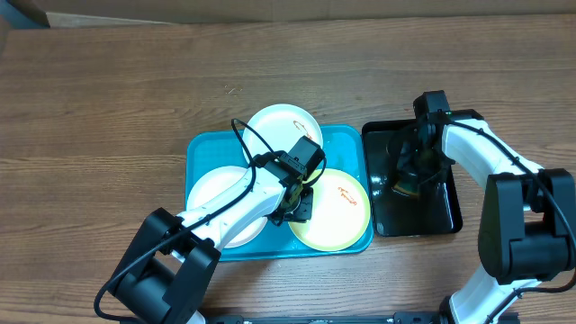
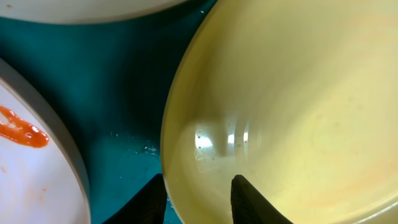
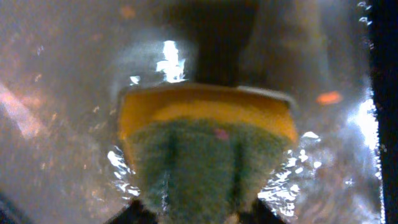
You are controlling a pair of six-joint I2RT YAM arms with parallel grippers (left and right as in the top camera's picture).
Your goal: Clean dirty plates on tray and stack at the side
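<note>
Three plates (image 1: 274,121) lay on the blue tray (image 1: 346,135) at centre frame, orange smears (image 2: 22,132) showing, none stacked. My left claw (image 2: 198,202) straddled the yellow plate (image 1: 346,220) rim, half closed, grip unclear. At right, my right claw (image 3: 202,214) pinched a sponge (image 3: 208,155) in the black tray (image 1: 436,211).

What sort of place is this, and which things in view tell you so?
Probably a robot test bench staged for dishwashing, not a real kitchen: two robot arms at a wooden table, smeared plates on a blue tray, and a sponge in a black tray.
</note>
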